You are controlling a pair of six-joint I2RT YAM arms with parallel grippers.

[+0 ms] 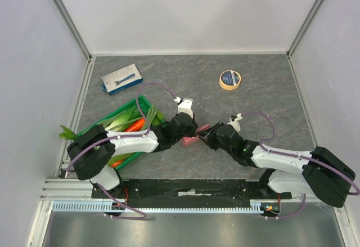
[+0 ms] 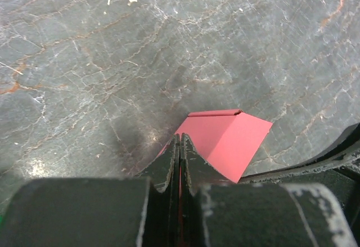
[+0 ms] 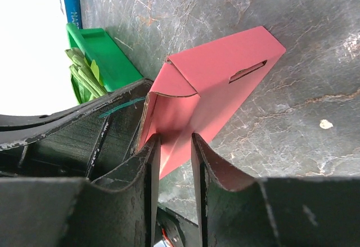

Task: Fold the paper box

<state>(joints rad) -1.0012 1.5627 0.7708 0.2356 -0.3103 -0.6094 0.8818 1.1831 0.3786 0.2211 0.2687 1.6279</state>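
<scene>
The pink-salmon paper box (image 1: 191, 140) lies partly folded on the grey table between the two arms, at the middle. My left gripper (image 1: 191, 130) reaches it from the left. In the left wrist view the jaws are pressed together on a thin edge of the box (image 2: 225, 137), and the gripper (image 2: 180, 140) shows a red sliver in the slit. My right gripper (image 1: 207, 136) comes from the right. In its wrist view the box (image 3: 214, 78) has a slot and a folded end flap, and its near end fills the narrow gap of the gripper (image 3: 175, 140).
A green crate (image 1: 134, 102) of vegetables stands under the left arm, and also shows in the right wrist view (image 3: 101, 53). A blue-and-white flat package (image 1: 121, 79) lies at the back left. A tape roll (image 1: 229, 80) lies at the back right. Walls enclose the table.
</scene>
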